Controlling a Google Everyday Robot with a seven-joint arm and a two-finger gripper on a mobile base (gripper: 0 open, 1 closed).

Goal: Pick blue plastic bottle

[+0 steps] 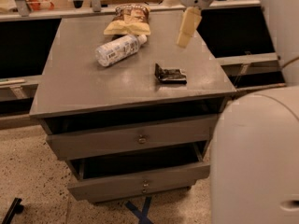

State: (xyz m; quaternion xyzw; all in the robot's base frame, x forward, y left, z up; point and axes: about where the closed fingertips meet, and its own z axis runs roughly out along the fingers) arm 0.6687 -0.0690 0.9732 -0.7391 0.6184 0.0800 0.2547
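Reaching over the grey cabinet (93,83) for the bottle

Its top carries the snack bag (130,20) at the back, the blue plastic bottle (119,49) on its side just before it, and a dark wrapper (170,74) nearer the front. My gripper (185,31) hangs above the right rear, apart from the bottle; it is wide open. I'd travel left, then close across the body, clear of the bag.

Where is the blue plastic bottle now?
In the camera view, the blue plastic bottle lies left of centre on the table, near the snack bag; the claw hovers to its right.
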